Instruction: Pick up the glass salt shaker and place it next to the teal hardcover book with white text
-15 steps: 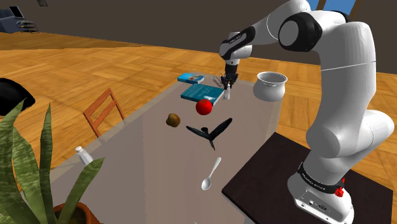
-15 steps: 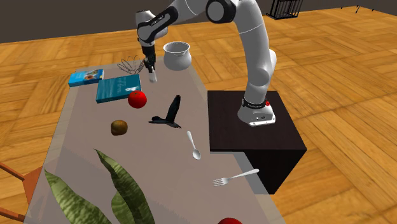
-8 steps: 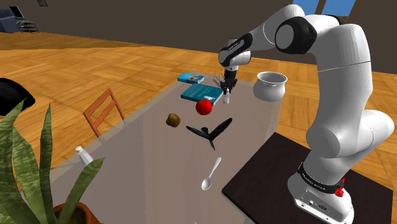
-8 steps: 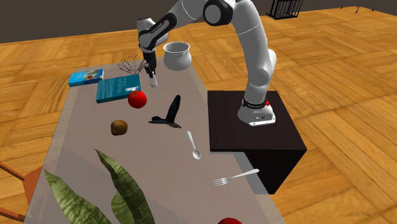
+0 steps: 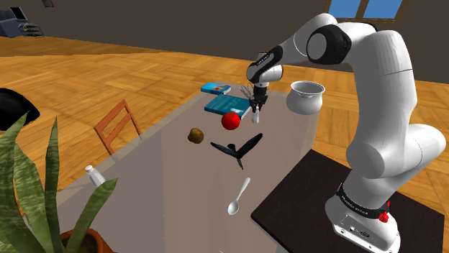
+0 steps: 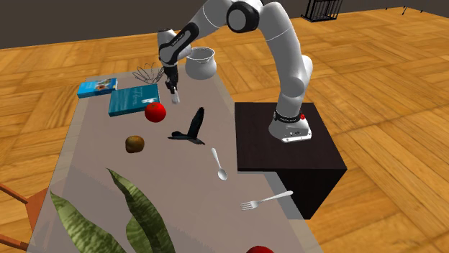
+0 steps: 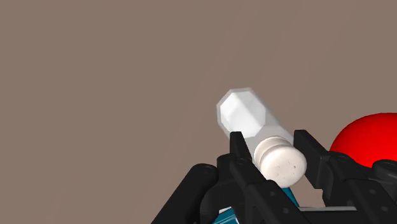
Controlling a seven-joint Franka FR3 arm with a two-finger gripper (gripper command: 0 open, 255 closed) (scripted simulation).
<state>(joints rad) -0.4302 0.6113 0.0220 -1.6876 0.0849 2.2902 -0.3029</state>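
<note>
I clasp the salt shaker (image 5: 255, 112) in my gripper (image 5: 256, 106), right beside the teal book (image 5: 228, 107).
My arm arches from the stand at the shoulder view's lower right to its upper middle, elbow high, with my wrist bent so the hand points down at the table (image 5: 165, 169). Both black fingers (image 7: 236, 147) press the shaker's pale body near its holed cap. It hangs at the book's right edge, just above the red apple (image 5: 230, 121) in the frame. I cannot tell whether its base touches the table.
</note>
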